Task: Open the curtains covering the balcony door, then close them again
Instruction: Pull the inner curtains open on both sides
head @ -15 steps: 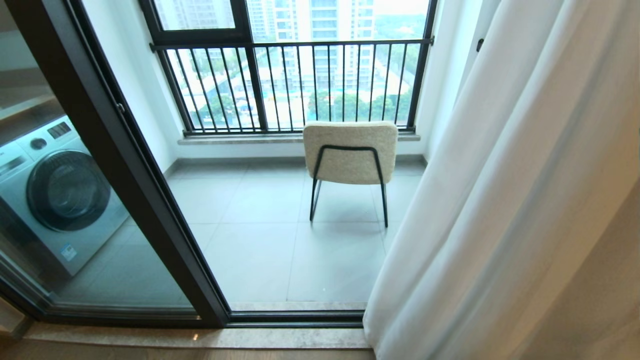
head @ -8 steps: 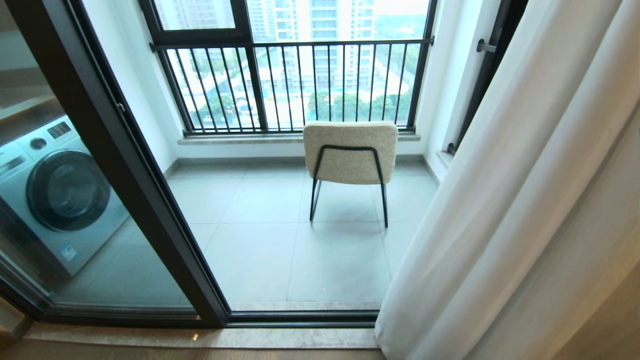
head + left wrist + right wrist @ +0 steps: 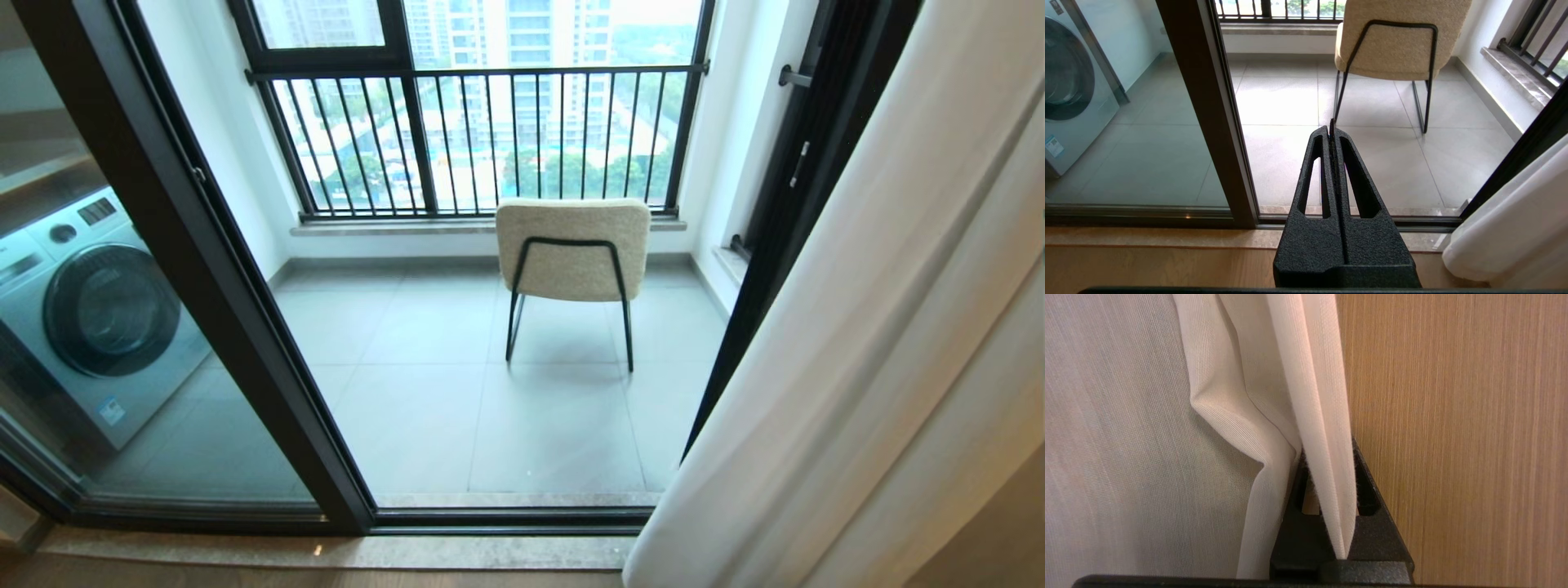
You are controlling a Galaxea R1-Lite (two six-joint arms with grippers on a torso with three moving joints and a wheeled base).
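**Jaws pinch the sheer fold as the doorway clears**

Right gripper jaws are clamped on a fold of the curtains, which rise straight out from between them. Over the last second the fabric's edge has drawn rightward, uncovering the balcony door frame on that side and more floor around the chair. Opening looks nearly done; closing still remains. Left gripper is parked, jaws shut on nothing, pointing toward the doorway.
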